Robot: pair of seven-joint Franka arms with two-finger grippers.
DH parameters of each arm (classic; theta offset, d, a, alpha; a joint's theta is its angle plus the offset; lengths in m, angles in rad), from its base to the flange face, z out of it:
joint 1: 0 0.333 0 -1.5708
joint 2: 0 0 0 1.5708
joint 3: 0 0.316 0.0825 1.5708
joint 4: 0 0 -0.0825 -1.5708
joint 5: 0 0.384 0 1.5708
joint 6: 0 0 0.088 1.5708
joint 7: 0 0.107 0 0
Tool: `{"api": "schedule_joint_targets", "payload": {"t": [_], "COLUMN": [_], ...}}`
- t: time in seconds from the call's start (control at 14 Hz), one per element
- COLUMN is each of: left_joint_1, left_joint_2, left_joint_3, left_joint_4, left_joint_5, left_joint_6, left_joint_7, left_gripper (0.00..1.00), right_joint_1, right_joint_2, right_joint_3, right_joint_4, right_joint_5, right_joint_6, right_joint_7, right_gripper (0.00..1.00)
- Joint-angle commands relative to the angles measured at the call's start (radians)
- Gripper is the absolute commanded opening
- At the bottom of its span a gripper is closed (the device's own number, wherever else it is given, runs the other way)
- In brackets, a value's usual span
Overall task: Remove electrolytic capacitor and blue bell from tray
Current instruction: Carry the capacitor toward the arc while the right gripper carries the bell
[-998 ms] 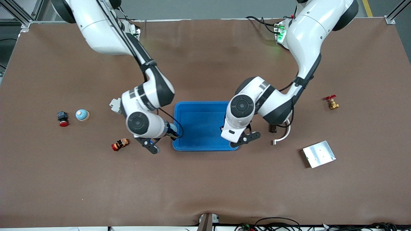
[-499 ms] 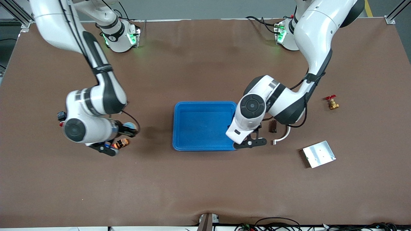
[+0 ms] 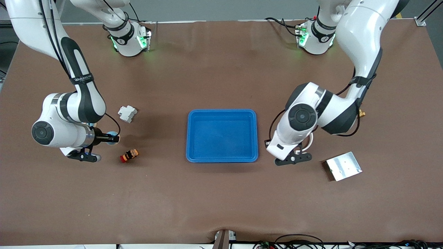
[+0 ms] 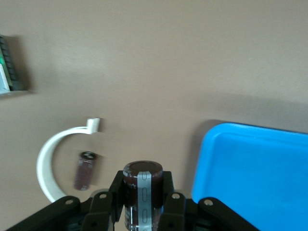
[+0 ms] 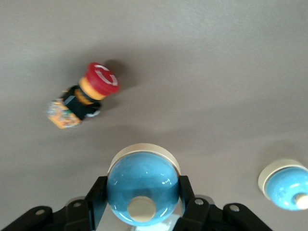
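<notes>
My right gripper [image 3: 112,139] is shut on a blue bell [image 5: 143,188] with a cream base and holds it above the table, over a spot near the red-capped button [image 3: 129,155]. A second blue bell [image 5: 287,185] stands on the table in the right wrist view. My left gripper [image 4: 142,195] is shut on a dark brown capacitor [image 4: 142,185] with a grey stripe, above the table beside the blue tray [image 3: 222,114] at the left arm's end. A smaller capacitor [image 4: 85,170] lies on the table below it. In the front view the left hand [image 3: 280,145] hides its fingers.
A white curved piece [image 4: 50,161] lies by the small capacitor. A metal plate [image 3: 343,166] lies nearer the front camera, toward the left arm's end. A white breaker [image 3: 127,113] sits near the right arm. The red-capped button also shows in the right wrist view [image 5: 84,98].
Both arms have moved away from the tray toward their own ends of the table, the right with the bell, the left with the capacitor. The white breaker has come into view.
</notes>
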Motion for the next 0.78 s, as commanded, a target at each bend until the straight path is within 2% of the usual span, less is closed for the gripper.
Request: {"api": "schedule_joint_targets", "payload": {"t": [0.0,0.29,0.43,0.57,0.71], "left_joint_1": [0.1,0.241,0.299,0.316,0.379], "left_joint_2": [-0.155,-0.269,-0.278,-0.266,-0.239], "left_joint_3": [-0.018,-0.02,-0.02,-0.015,-0.017], "left_joint_4": [-0.233,-0.492,-0.56,-0.635,-0.665], "left_joint_5": [-0.013,-0.013,-0.01,-0.006,0.026], "left_joint_6": [0.105,0.349,0.426,0.567,0.641], "left_joint_7": [0.112,0.326,0.408,0.427,0.484], "left_gripper": [0.0,0.0,0.0,0.0,0.0], "right_joint_1": [-0.034,-0.065,-0.063,-0.074,-0.071], "right_joint_2": [-0.027,0.003,0.021,0.041,0.049], "right_joint_3": [0.02,0.021,0.022,0.022,0.022], "right_joint_4": [-0.038,-0.039,-0.038,-0.038,-0.035], "right_joint_5": [-0.012,-0.01,-0.006,-0.004,0.0], "right_joint_6": [0.033,0.122,0.13,0.145,0.145], "right_joint_7": [-0.038,-0.024,-0.021,-0.021,-0.019], "right_gripper": [0.0,0.0,0.0,0.0,0.0]}}
